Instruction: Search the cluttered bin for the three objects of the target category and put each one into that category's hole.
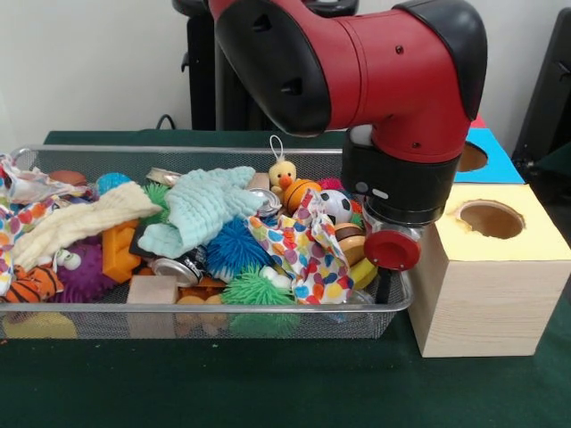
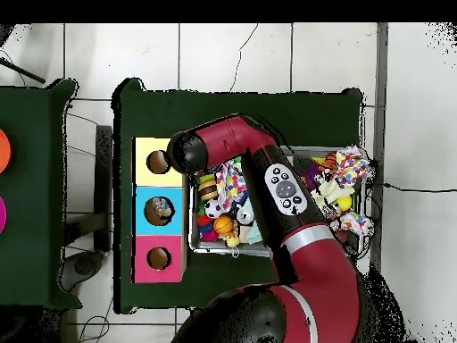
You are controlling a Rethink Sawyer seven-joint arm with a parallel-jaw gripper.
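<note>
Wire bin (image 1: 393,308) of cluttered toys, wooden box (image 1: 486,285) beside, arm (image 1: 393,80) hiding claw, state unclear

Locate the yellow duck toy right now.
Front view: the duck sits at the bin's far side, right of centre, just behind the orange ball and right of the mint cloth.

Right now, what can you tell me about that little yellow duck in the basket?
The little yellow duck is a small rounded toy with an orange beak and a white loop rising from its head. It sits upright at the far side of the wire basket, among the clutter, against an orange ball and beside the mint green cloth. The red arm hangs close above it without touching. Its material is hard to tell.
</note>
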